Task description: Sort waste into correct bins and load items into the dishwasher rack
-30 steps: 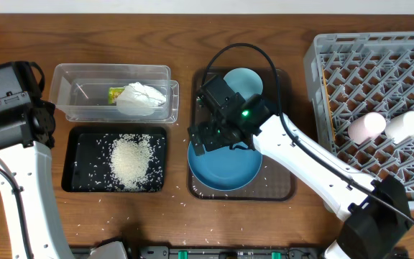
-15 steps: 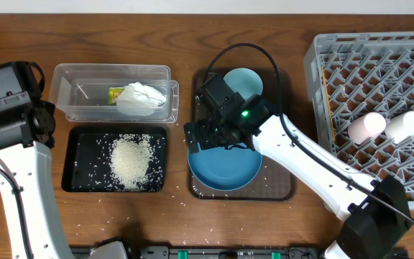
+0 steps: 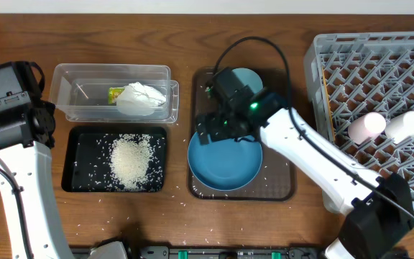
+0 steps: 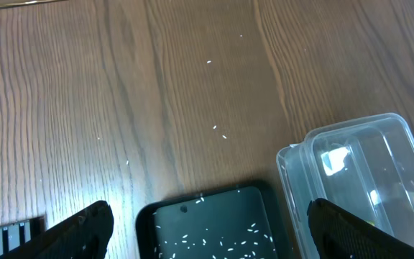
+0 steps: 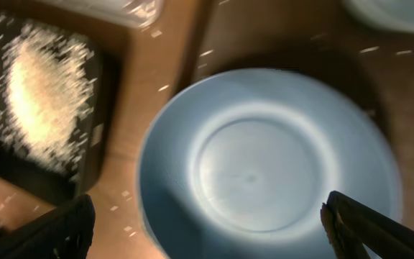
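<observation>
The large dark-blue bowl (image 3: 225, 165) sits empty on the brown serving tray (image 3: 282, 188). My right gripper (image 3: 219, 131) is open just above its far-left rim; in the right wrist view (image 5: 214, 241) the bowl (image 5: 264, 165) lies between the spread fingers. The small light-blue bowl (image 3: 249, 77) is behind, partly hidden by the arm. The rice (image 3: 130, 160) lies in the black tray (image 3: 77, 180). The tissue (image 3: 142, 98) and wrapper (image 3: 115, 93) are in the clear tub (image 3: 67, 79). The pink cup (image 3: 365, 126) and white cup (image 3: 405, 124) lie in the rack (image 3: 322, 57). My left gripper (image 4: 207, 241) is open and empty over the bare wood left of the black tray. I cannot make out the chopsticks.
Stray rice grains are scattered on the wood around the brown tray and along the front edge (image 3: 207, 241). The left arm (image 3: 13, 122) stands at the table's left edge. The clear tub's corner (image 4: 358, 173) shows in the left wrist view.
My right gripper has swung a little right and back, from the bowl's left rim toward its far side, still open. The left arm has not moved.
</observation>
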Robot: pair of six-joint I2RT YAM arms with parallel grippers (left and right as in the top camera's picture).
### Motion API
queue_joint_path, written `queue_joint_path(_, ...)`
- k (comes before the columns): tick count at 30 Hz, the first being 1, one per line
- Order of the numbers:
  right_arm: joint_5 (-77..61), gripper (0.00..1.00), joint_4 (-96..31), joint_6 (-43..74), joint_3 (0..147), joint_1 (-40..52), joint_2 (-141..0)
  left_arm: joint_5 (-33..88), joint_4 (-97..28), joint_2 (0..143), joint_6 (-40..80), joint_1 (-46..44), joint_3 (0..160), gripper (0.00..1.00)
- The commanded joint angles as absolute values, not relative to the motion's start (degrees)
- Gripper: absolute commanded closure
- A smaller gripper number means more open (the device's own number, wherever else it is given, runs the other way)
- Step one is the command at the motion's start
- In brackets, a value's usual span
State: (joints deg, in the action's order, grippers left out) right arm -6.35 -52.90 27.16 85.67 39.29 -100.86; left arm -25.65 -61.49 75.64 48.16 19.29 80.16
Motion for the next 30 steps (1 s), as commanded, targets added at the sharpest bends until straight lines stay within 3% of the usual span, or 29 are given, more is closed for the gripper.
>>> queue_joint_path(1, -3.3, 0.01, -53.1, 25.4, 85.8, 35.8, -100.6, -26.2, -61.7, 75.7, 48.3, 19.5, 80.4, 0.11)
queue_joint_path(10, -3.3, 0.01, -55.1, 25.7, 85.5, 28.7, -100.6, -26.2, -61.7, 75.7, 48.3, 19.5, 80.4, 0.11)
queue_joint_path(29, -0.4, 0.01, -49.5, 25.7, 71.4, 29.9, -100.6, -26.2, -61.7, 75.7, 48.3, 19.5, 80.4, 0.11)
queue_joint_path(30, -1.2, 0.05, -49.5, 25.7, 71.3, 29.9, -100.6, -26.2, -61.7, 75.7, 48.3, 19.5, 80.4, 0.11)
